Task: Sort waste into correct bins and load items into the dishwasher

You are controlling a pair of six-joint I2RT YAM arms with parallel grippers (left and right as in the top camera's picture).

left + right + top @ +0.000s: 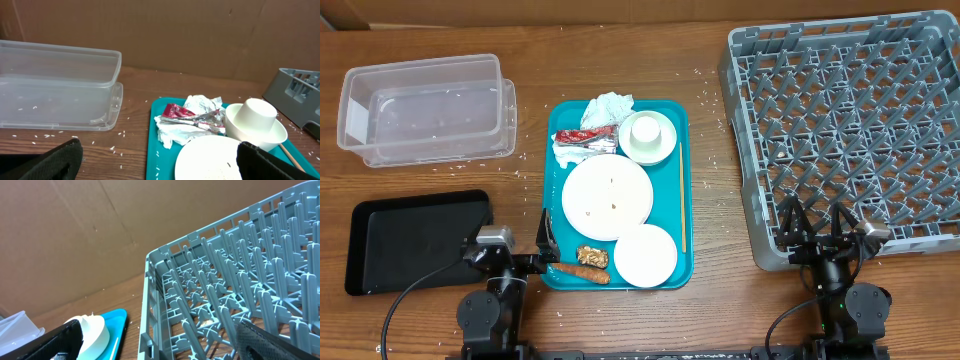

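we cannot read the print on the crinkled red-and-silver wrapper [588, 134]; it lies on the crumpled white tissue [608, 106] at the far end of the glossy teal tray [685, 180]. beside them a smooth whitish cup [646, 127] sits inside a round bowl [628, 146]. a flat round plate [607, 197] fills the middle, with a second bowl [645, 256], a brown crumbly chunk [592, 255] and an orange carrot piece [580, 271] at the near end. loose white rice grains [114, 148] dot the wood-grain worktop [720, 300]. the clear plastic tub [420, 68] and the matte black tray [415, 245] lie left of the teal tray, the grey lattice dish rack [840, 120] right. the left end effector [160, 145] and the right end effector [160, 324] both gape wide, holding nothing.
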